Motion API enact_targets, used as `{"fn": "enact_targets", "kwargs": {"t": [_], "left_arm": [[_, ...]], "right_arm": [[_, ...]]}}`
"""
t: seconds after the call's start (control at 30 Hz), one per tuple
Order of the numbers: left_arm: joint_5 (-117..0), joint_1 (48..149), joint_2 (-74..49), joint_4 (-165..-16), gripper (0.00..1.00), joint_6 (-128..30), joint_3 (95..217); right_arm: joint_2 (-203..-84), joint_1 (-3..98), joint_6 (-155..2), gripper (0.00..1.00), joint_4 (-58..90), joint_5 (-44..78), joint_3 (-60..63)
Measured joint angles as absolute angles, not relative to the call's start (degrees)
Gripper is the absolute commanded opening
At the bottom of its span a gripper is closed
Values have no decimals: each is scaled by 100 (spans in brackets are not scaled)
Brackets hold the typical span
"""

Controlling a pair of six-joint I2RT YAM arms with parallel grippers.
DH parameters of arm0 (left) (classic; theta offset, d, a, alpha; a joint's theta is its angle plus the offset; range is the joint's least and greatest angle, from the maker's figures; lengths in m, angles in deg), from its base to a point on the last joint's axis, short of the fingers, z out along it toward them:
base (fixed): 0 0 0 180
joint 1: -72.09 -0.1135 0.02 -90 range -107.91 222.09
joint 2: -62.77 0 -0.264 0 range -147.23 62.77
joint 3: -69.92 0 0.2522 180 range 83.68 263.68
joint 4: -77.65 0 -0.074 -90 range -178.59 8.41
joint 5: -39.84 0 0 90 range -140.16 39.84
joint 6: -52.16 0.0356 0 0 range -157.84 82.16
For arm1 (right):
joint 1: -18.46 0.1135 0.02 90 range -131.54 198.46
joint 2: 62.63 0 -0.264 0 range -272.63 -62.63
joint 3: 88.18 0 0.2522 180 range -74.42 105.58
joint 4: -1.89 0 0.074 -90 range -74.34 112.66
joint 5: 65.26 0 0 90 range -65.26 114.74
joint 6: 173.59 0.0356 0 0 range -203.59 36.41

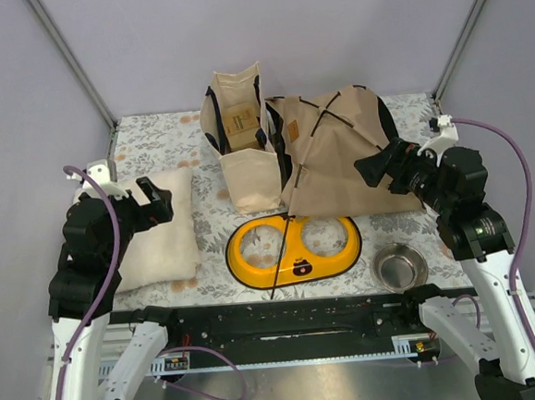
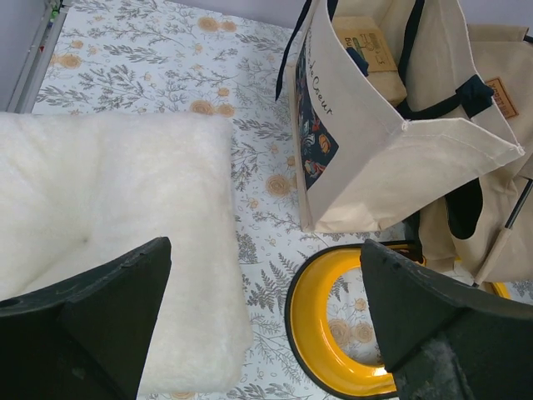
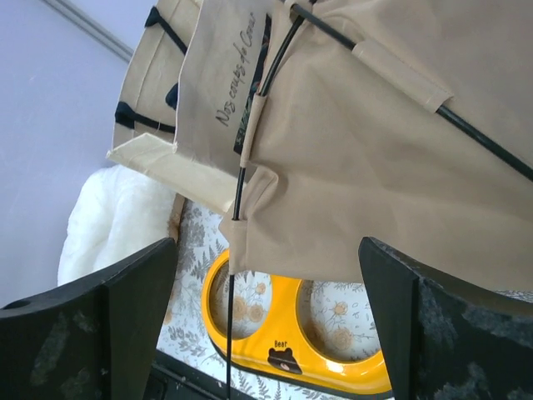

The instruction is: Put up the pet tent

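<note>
The pet tent [image 1: 338, 157] is a tan canvas heap with thin black poles, lying collapsed at the back right of the table. One pole [image 1: 284, 254] sticks out forward over the yellow bowl stand. In the right wrist view the tent [image 3: 391, 142] fills the upper right. My right gripper [image 1: 369, 168] hovers open at the tent's right side, with nothing between its fingers. My left gripper [image 1: 164, 203] is open above the pillow's right edge, far from the tent. The left wrist view catches a corner of the tent [image 2: 500, 208] behind the tote bag.
A beige tote bag [image 1: 244, 137] with black handles stands upright left of the tent. A cream fluffy pillow [image 1: 159, 232] lies at the left. A yellow two-hole bowl stand [image 1: 294, 247] sits front centre, and a steel bowl [image 1: 400, 268] front right.
</note>
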State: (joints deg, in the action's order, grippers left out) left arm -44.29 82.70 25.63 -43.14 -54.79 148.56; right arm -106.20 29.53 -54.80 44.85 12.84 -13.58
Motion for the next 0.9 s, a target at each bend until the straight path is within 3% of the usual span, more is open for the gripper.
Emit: {"fn": "enact_targets", "kwargs": {"t": [0.23,0.43,0.67,0.9], "left_arm": [[-4462,8270,2777,-4314,99,-5477,14725],[-4720,8270,2829,-4185,99,-5501,14682],[-5019,8270,2960,-4003,99,-5656,14491],[-5476,8270,3168,-3796,99,-5938,14201]], "right_arm": [[-10572,3032,-5473,100,4310,233,-1701],[-10481,3814,-5466,99,4170,-449,-2243],[-10360,5132,-5278,92,3759,-239,-3159],[-11053,6470,-4828,79,2507,893,-3983]]}}
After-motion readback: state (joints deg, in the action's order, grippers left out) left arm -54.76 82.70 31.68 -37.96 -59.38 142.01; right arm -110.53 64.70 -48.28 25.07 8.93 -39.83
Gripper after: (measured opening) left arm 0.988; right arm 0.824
